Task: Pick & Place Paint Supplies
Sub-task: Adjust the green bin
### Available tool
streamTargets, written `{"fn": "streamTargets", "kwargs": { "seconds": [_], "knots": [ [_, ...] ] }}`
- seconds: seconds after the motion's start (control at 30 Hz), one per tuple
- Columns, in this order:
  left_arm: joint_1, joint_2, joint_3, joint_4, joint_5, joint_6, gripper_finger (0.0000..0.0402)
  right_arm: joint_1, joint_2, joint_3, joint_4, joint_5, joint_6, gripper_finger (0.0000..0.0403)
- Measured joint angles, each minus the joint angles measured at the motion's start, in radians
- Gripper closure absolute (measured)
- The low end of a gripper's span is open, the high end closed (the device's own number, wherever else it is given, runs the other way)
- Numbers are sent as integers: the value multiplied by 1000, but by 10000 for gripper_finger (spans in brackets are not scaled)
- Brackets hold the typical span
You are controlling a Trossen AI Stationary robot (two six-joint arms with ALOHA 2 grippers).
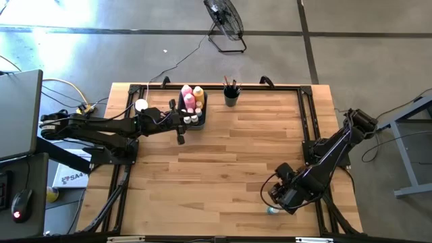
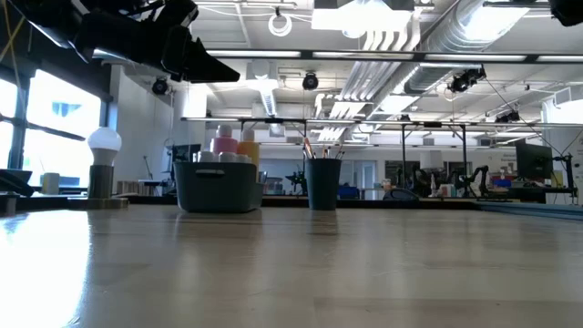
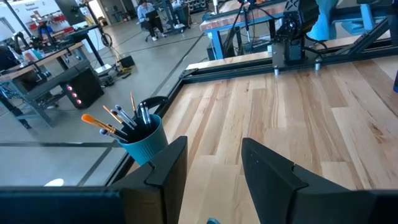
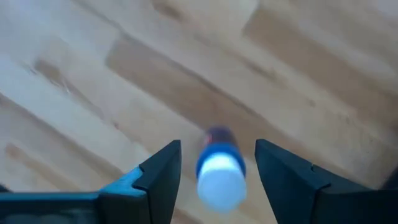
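Right gripper (image 4: 217, 165) hung low over the table's near right corner, fingers spread either side of a small white-capped paint bottle (image 4: 219, 169), not yet clamped (likely lining up a pick). Left gripper (image 3: 214, 165) hovered beside the dark bin (image 1: 196, 111) of bottles, fingers apart, empty. Brush cup (image 1: 231, 94) stood just beyond.
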Motion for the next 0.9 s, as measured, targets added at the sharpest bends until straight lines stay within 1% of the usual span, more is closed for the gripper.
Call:
{"fn": "streamTargets", "kwargs": {
  "seconds": [0.13,0.33,0.43,0.57,0.63,0.7,0.77,0.9],
  "knots": [
    [0,0,0,0,0,0,252,0,0,0,-13,129,-36,204],
    [0,0,0,3,-7,17,252,-30,0,0,-16,384,-154,204],
    [0,0,0,3,-58,23,252,-57,0,0,-15,527,-234,204],
    [0,-1,0,-27,-172,17,252,-104,0,0,-15,677,-328,204],
    [0,-1,0,-62,-197,-5,252,-129,0,0,-14,715,-373,204],
    [0,-1,0,-113,-192,-21,252,-155,0,0,-13,725,-410,204],
    [0,-1,0,-170,-154,-33,252,-180,0,0,-13,721,-436,204],
    [0,-1,0,-309,-36,-34,252,-217,0,0,-11,721,-473,204]
  ]
}}
